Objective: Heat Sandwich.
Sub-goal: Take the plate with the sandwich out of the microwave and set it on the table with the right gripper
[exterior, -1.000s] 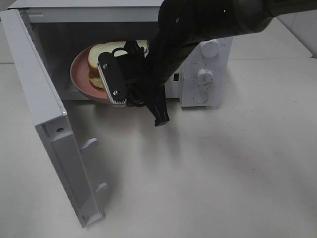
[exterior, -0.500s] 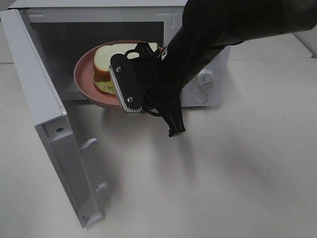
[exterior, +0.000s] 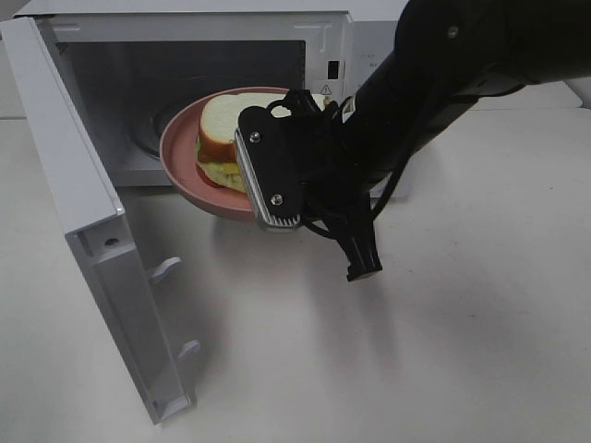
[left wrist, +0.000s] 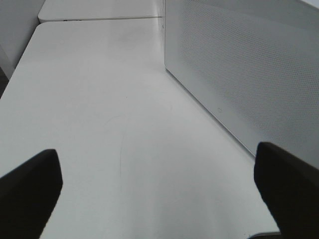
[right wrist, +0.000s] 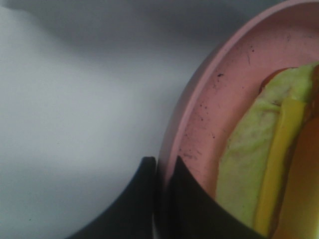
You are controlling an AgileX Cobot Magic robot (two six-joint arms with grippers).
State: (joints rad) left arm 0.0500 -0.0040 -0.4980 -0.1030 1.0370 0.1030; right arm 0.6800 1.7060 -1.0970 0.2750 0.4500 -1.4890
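A white box-shaped microwave oven (exterior: 231, 37) stands on a pale matte tabletop (exterior: 443, 351) with its hinged white door (exterior: 88, 231) swung wide open toward the camera side. Just in front of the oven's open cavity, partly over its sill, hangs a round pink plate (exterior: 185, 161) with a raised rim, and on that plate lies the sandwich (exterior: 226, 125), thick white bread slices with a tan-brown crust and a pale yellow-green filling showing along its edge. The right gripper (right wrist: 162, 194), a black two-fingered claw on a black arm (exterior: 443, 83) that reaches in from the oven's control-panel side, has its jaws pinched tight on the plate's rim at the edge farthest from the cavity, one finger outside the rim and one inside it. In the right wrist view the pink rim runs between the two dark fingers (right wrist: 142, 199), with the green and yellow filling close beside them. The plate looks lifted clear of the tabletop, though whether it touches the oven's sill cannot be told. The left gripper (left wrist: 159, 194) is beside the perforated outer wall (left wrist: 249, 69) of the oven, its dark jaws spread wide apart over bare tabletop with nothing between them.
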